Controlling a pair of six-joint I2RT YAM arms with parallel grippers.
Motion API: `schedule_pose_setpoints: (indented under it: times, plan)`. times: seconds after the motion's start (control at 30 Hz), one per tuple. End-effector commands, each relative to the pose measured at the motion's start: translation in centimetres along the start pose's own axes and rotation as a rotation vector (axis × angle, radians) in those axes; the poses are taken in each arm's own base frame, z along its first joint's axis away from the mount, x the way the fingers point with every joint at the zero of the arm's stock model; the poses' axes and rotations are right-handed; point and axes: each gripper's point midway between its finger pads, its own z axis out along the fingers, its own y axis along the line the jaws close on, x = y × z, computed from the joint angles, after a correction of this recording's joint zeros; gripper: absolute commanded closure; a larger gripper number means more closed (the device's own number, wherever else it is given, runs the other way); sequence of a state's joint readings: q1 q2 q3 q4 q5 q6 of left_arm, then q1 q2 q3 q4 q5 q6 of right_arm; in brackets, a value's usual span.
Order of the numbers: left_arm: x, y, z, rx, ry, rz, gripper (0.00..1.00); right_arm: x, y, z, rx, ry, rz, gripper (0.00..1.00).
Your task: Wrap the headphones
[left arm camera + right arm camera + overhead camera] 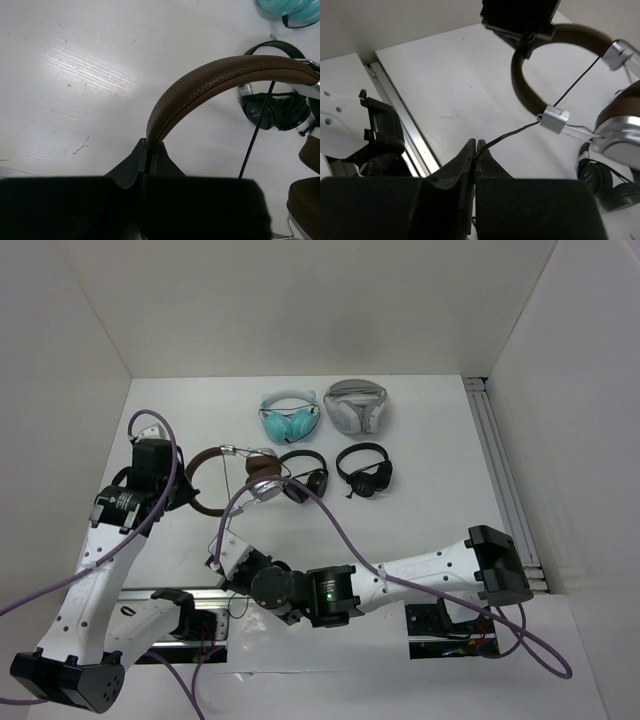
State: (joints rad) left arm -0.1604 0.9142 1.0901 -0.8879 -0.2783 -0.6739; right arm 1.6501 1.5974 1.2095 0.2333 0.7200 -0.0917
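Headphones clamped by left gripper, cable pinched in right gripper.

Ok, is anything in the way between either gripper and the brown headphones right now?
Nothing visible. The left gripper is shut on the headband of the headphones, and the right gripper pinches their thin black cable. The small black headphones lie beside them, not between.

No legible text or labels anywhere
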Motion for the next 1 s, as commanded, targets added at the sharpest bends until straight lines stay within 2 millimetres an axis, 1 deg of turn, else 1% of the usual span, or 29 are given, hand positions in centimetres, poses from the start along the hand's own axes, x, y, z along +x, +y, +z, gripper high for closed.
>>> schedule_pose_setpoints:
  times: [0.0, 0.03, 0.07, 0.1, 0.13, 0.17, 0.2, 0.23, 0.27, 0.3, 0.33, 0.37, 0.4, 0.43, 0.47, 0.5, 0.53, 0.57, 0.6, 0.63, 0.67, 0.8, 0.83, 0.87, 0.9, 0.97]
  plan:
    - [-1.6, -1.1, 0.3, 0.05, -0.081, 0.018, 1.0, -6.6, -1.8, -1.2, 0.026, -0.098, 0.029, 1.0]
    - [-1.6, -1.2, 0.3, 0.049, -0.083, 0.024, 1.0, -7.9, -1.9, -1.3, 0.019, -0.116, 0.034, 1.0]
    - [-1.0, -1.1, 0.8, 0.036, -0.065, 0.038, 1.0, -7.9, -1.8, -1.2, 0.019, -0.111, 0.02, 1.0]
    - [-1.0, -1.1, 0.8, 0.036, -0.064, 0.039, 1.0, -8.4, -1.8, -1.2, 0.02, -0.119, 0.027, 1.0]
    - [-0.4, -1.2, 1.2, 0.034, -0.047, 0.06, 1.0, -9.2, -2.0, -1.3, 0.022, -0.132, 0.027, 1.0]
    - [-0.2, -1.5, 1.1, 0.043, -0.044, 0.069, 1.0, -9.0, -1.8, -1.0, 0.021, -0.122, 0.017, 1.0]
    - [0.0, -1.3, 1.3, 0.038, -0.036, 0.071, 1.0, -8.7, -1.7, -0.8, 0.021, -0.111, -0.023, 1.0]
    - [0.2, -1.6, 1.2, 0.048, -0.033, 0.093, 1.0, -8.8, -2.4, -0.7, 0.041, -0.105, -0.035, 1.0]
    - [0.5, -1.9, 1.3, 0.053, -0.023, 0.105, 1.0, -9.1, -2.5, -0.5, 0.054, -0.097, -0.049, 1.0]
    - [0.5, -1.8, 1.3, 0.053, -0.023, 0.12, 1.0, -8.7, -2.4, -0.3, 0.053, -0.079, -0.088, 1.0]
    - [0.8, -2.0, 1.5, 0.055, -0.012, 0.144, 1.0, -8.4, -2.8, -0.4, 0.07, -0.052, -0.122, 1.0]
    - [0.9, -2.1, 1.5, 0.055, -0.015, 0.151, 1.0, -8.5, -3.9, -0.1, 0.119, -0.036, -0.136, 1.0]
    - [0.9, -2.1, 1.5, 0.055, -0.015, 0.161, 1.0, -8.5, -4.4, -0.3, 0.139, -0.025, -0.161, 1.0]
    - [1.0, -2.0, 1.7, 0.05, -0.008, 0.173, 1.0, -8.0, -4.8, -0.4, 0.153, -0.004, -0.189, 1.0]
    - [1.4, -2.1, 1.8, 0.052, 0.003, 0.184, 1.0, -8.0, -5.3, -0.5, 0.183, 0.003, -0.197, 1.0]
    - [1.9, -1.8, 2.1, 0.045, 0.014, 0.188, 1.0, -7.4, -5.8, -0.5, 0.189, 0.029, -0.23, 1.0]
    - [2.0, -1.9, 2.0, 0.052, 0.019, 0.188, 1.0, -7.4, -5.9, -0.6, 0.187, 0.04, -0.241, 1.0]
    - [2.4, -1.6, 2.3, 0.045, 0.03, 0.201, 1.0, -7.7, -5.6, -0.6, 0.159, 0.041, -0.248, 1.0]
    - [2.6, -1.9, 2.2, 0.053, 0.032, 0.209, 1.0, -7.7, -5.1, -0.7, 0.121, 0.052, -0.263, 1.0]
    - [2.9, -1.7, 2.4, 0.048, 0.039, 0.212, 1.0, -6.5, -4.6, -1.0, 0.063, 0.106, -0.309, 1.0]
    - [2.8, -2.0, 2.4, 0.059, 0.034, 0.215, 1.0, -6.9, -3.9, -0.8, 0.001, 0.113, -0.316, 1.0]
    - [3.3, -2.5, 2.4, 0.071, 0.045, 0.243, 1.0, -6.0, -4.2, -1.1, 0.002, 0.182, -0.363, 1.0]
    - [2.9, -2.5, 2.3, 0.068, 0.033, 0.24, 1.0, -6.6, -4.6, -1.1, 0.019, 0.173, -0.355, 1.0]
    - [3.2, -2.7, 2.4, 0.07, 0.042, 0.251, 1.0, -5.6, -4.4, -1.2, 0.003, 0.212, -0.389, 1.0]
    - [3.2, -2.7, 2.4, 0.07, 0.042, 0.251, 1.0, -5.2, -4.1, -1.1, -0.013, 0.23, -0.403, 1.0]
    - [3.3, -2.9, 2.3, 0.077, 0.044, 0.257, 1.0, -4.5, -4.0, -1.1, -0.018, 0.271, -0.427, 1.0]
